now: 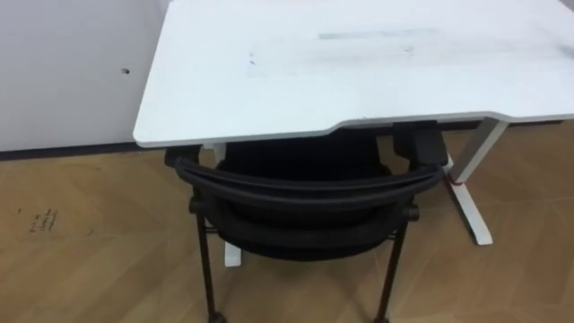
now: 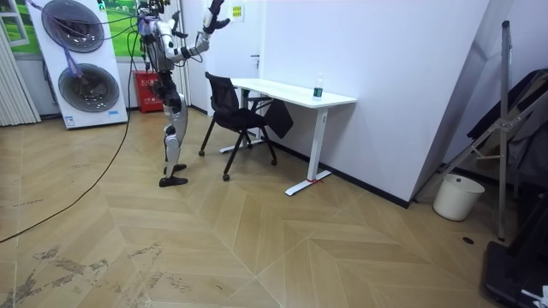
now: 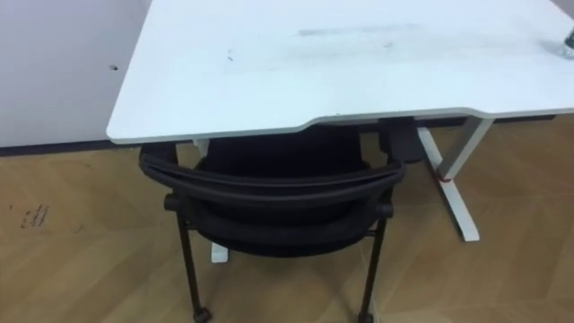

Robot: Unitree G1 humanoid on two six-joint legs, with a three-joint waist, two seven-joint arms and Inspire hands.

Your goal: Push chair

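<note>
Chair [image 1: 300,202], black with a mesh back, stands at the near edge of the white desk [image 1: 359,72]. Its seat is tucked under the top and its curved backrest faces me, clear of the edge. That backrest is the part I would push. The small wheels on its near legs suggest it will roll straight on the wood floor [image 1: 81,269] rather than scrape.

In the room view I stand upright behind the chair, a short step back from it. A raised hand [image 2: 216,19] is up above shoulder height and touches nothing. At that distance I cannot tell whether it is my left or my right hand. Nor can I tell whether either hand is open or closed.

The desk's cut-out front edge begins over the right part of the seat, and the chair stands mostly left of it. On the right, a dark flat panel, part of the chair, hangs at its right armrest, with the white desk leg [image 1: 471,179] beyond it. Any further push should keep the chair from drifting right into that leg. A small bottle [image 2: 318,88] stands on the far part of the desk, well apart from the chair.

With the seat this far under, I judge the push is close to done.
</note>
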